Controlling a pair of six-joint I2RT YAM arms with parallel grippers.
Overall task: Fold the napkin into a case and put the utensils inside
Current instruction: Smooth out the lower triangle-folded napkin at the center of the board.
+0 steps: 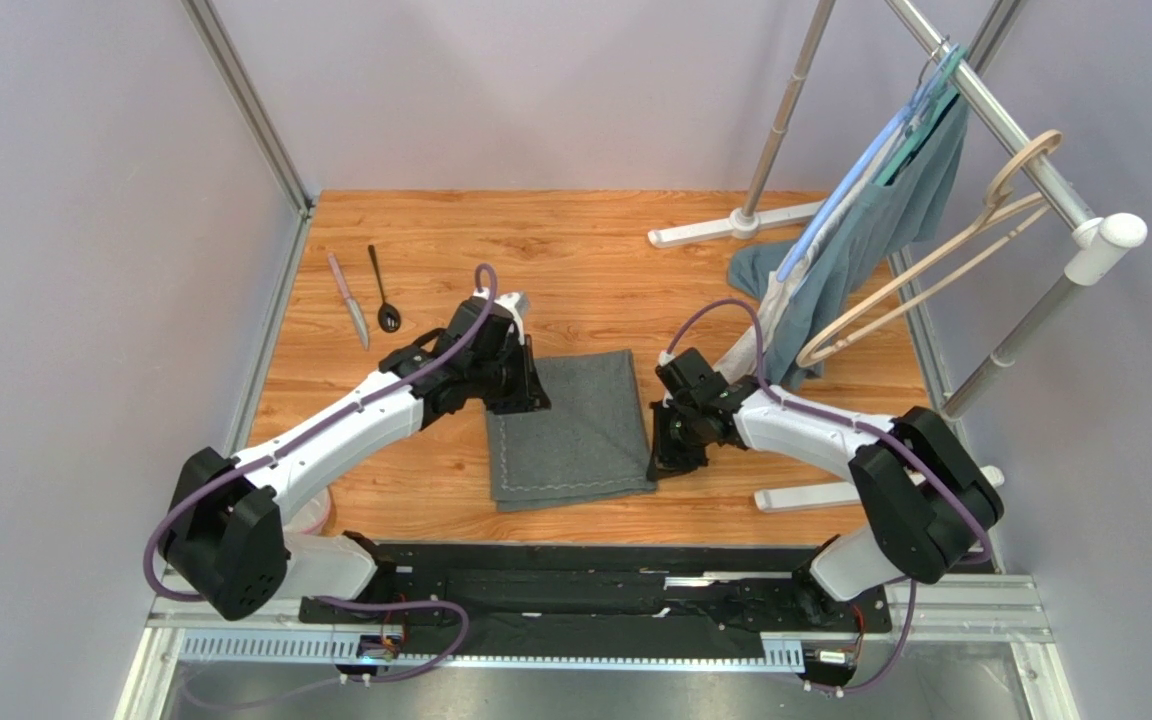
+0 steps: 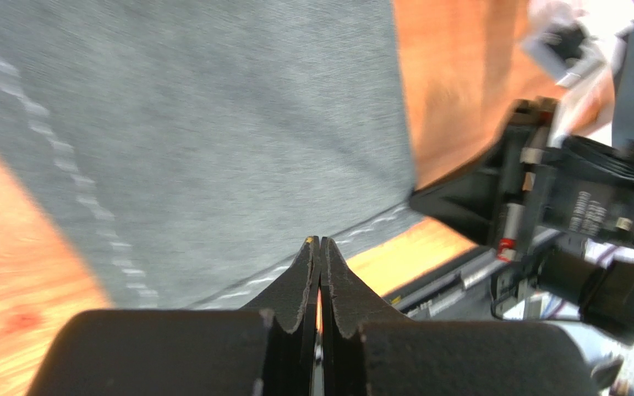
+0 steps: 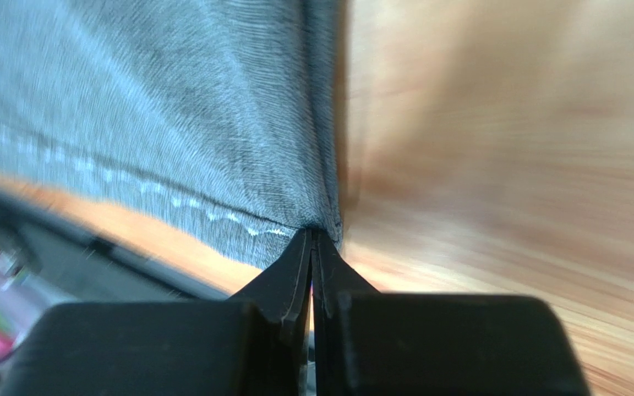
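The dark grey napkin (image 1: 575, 428) lies flat on the wooden table between both arms, pale stitching along its edges. My left gripper (image 1: 533, 393) is at its upper-left edge; in the left wrist view the gripper (image 2: 320, 241) is shut, its tips empty, well above the napkin (image 2: 213, 124). My right gripper (image 1: 663, 450) is at the napkin's right side; in the right wrist view the gripper (image 3: 310, 233) is shut on a corner of the napkin (image 3: 171, 107), which puckers toward the tips. The silver-grey knife (image 1: 348, 300) and black spoon (image 1: 384, 288) lie side by side at the far left.
A teal-grey garment (image 1: 868, 225) hangs on a metal rack at the back right, with wooden hangers (image 1: 958, 248) beside it. The rack's white feet (image 1: 732, 228) rest on the table behind and beside the right arm. A black rail (image 1: 597, 578) runs along the near edge.
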